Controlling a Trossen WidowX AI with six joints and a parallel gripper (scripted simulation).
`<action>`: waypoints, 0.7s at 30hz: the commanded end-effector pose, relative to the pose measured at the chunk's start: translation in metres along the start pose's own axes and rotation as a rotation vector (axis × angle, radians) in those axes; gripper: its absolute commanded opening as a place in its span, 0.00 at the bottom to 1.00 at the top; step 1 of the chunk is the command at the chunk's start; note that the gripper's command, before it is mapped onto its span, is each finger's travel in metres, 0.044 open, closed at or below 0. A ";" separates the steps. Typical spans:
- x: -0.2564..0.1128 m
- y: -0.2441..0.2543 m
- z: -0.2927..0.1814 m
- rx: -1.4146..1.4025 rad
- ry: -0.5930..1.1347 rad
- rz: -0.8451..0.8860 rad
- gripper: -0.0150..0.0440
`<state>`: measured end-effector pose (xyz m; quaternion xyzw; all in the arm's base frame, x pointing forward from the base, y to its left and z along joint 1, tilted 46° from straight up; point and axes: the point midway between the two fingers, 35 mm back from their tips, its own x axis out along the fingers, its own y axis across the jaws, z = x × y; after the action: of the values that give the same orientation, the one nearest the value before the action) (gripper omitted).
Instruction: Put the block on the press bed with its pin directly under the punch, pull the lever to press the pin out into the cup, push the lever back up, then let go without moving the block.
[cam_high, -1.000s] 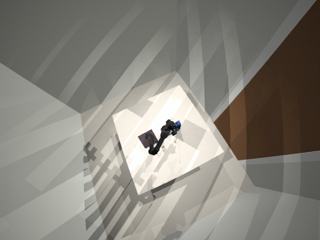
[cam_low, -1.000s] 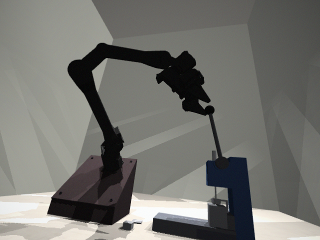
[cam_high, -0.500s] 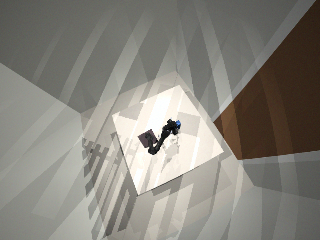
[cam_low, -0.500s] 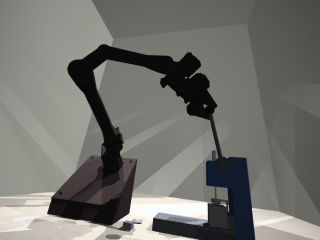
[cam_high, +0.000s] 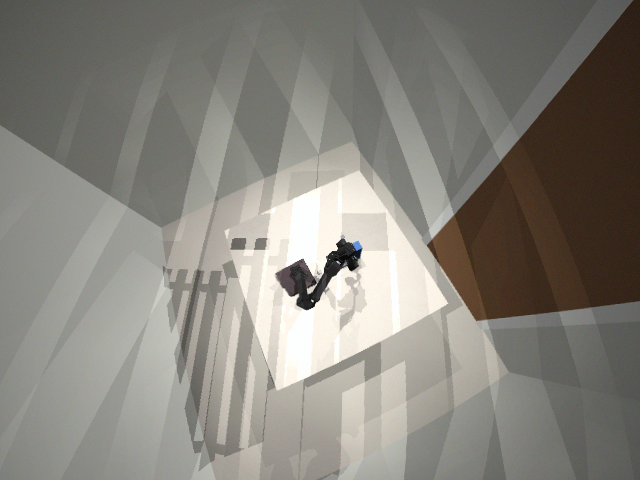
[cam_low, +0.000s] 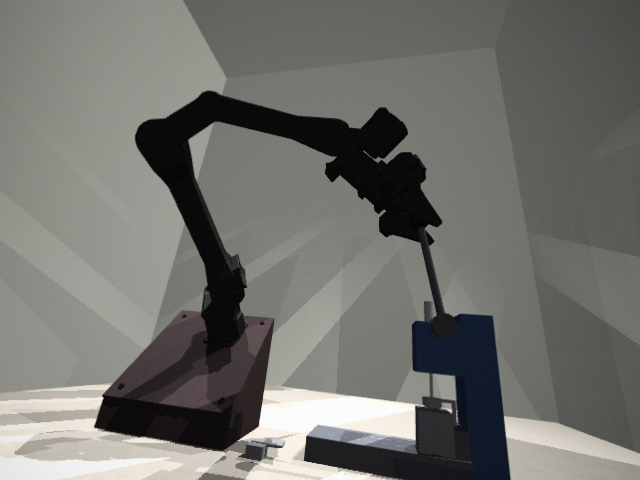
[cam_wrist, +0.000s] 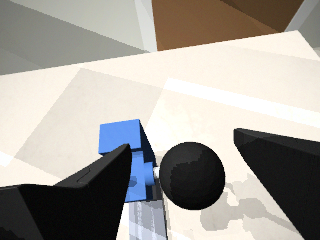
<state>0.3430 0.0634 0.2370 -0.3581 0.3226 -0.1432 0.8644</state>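
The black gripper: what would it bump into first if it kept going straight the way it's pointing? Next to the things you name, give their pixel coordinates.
Probably the round black ball (cam_wrist: 192, 176) on top of the grey metal lever (cam_low: 432, 273). It seems to sit between the open black gripper's (cam_low: 436, 233) (cam_wrist: 182, 137) fingers already, though the exact depth is hard to tell.

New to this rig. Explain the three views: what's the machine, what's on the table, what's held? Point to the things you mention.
A black jointed arm on a sloped base (cam_low: 155, 369) reaches over a blue press (cam_high: 357, 245) (cam_low: 483, 361) (cam_wrist: 120, 136).

Top looks down from high above, exterior looks from the side, and wrist looks past the arm's own fingers.

The press has a lever (cam_low: 432, 273) with a black ball knob (cam_wrist: 192, 176). A grey block (cam_low: 435, 431) sits on its long bed (cam_low: 356, 439); small grey pieces lie near the arm's base.

The end effector (cam_low: 431, 232) (cam_wrist: 181, 142) is open around the knob, holding nothing yet.
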 end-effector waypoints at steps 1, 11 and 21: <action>0.000 0.001 0.000 -0.001 -0.002 0.004 0.69; 0.000 0.001 0.000 -0.001 -0.002 0.004 0.31; 0.000 0.001 -0.001 -0.001 -0.002 0.004 0.25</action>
<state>0.3433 0.0635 0.2361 -0.3572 0.3235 -0.1397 0.8650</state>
